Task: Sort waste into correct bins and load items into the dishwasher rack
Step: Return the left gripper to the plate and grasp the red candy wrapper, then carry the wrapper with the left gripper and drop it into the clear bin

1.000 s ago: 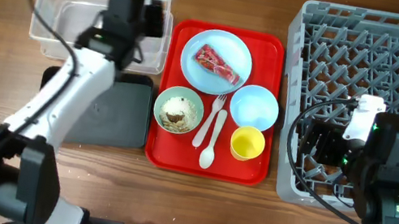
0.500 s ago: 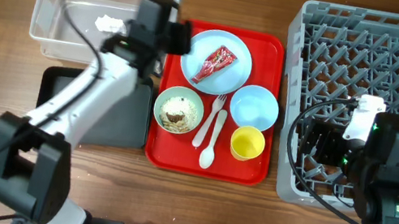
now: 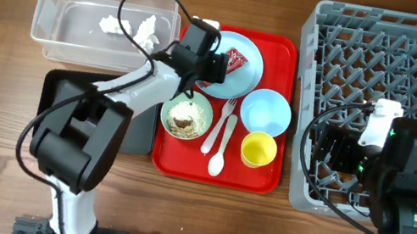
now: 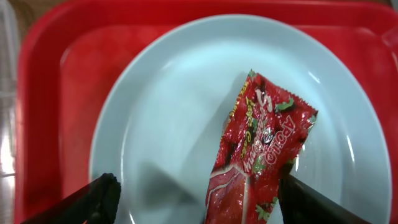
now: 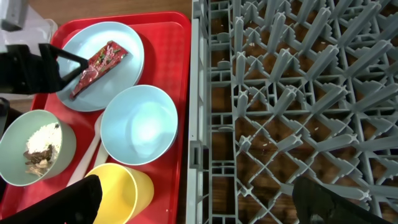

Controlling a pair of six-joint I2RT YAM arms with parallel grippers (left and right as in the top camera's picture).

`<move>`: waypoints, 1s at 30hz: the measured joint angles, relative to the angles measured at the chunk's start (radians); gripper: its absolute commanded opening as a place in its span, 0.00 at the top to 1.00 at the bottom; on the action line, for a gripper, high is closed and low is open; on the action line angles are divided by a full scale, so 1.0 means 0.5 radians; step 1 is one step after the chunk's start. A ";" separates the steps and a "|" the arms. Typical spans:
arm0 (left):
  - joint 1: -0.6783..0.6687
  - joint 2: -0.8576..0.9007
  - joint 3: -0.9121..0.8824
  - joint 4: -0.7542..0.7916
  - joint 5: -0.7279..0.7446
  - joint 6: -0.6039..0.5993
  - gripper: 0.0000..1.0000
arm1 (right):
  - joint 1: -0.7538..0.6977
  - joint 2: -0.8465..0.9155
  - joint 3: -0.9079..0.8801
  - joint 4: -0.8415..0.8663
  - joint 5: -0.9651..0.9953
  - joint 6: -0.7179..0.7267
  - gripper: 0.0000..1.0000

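The shiny red wrapper (image 4: 261, 149) lies on the light blue plate (image 4: 161, 112), on the red tray. My left gripper (image 3: 217, 65) hovers open just over that plate, its fingers either side of the wrapper's near end without touching it. Crumpled white tissue (image 3: 142, 30) lies in the clear tub (image 3: 43, 6). Food scraps (image 3: 185, 115) fill the pale green bowl (image 3: 169, 123). The blue bowl (image 3: 265, 112), yellow cup (image 3: 258, 150), fork (image 3: 218, 127) and spoon (image 3: 218, 158) also sit on the tray. My right gripper (image 3: 333, 149) hangs open above the grey rack's (image 3: 408, 58) left edge.
The black tray (image 3: 66, 92) sits in front of the clear tub, partly under my left arm. The red tray (image 3: 266, 179) lies between the bins and the rack. The rack holds no dishes in view. Cables loop over the tub and the rack's edge.
My left gripper let the tissue drop into the clear tub, swung right over the plate and opened. The wrapper lies at a new angle. The right arm has stayed still.
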 measured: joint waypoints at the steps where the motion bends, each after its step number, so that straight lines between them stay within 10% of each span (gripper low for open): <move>1: -0.005 0.017 0.000 0.000 0.005 0.001 0.21 | 0.000 0.000 0.000 0.000 0.000 0.000 0.00; 16: -0.111 0.085 0.000 0.050 0.019 0.040 0.38 | 0.000 0.000 0.000 0.000 0.000 0.001 0.00; 30: -0.111 0.108 0.000 0.027 -0.011 0.073 0.96 | 0.000 0.000 0.000 0.000 0.000 0.000 0.00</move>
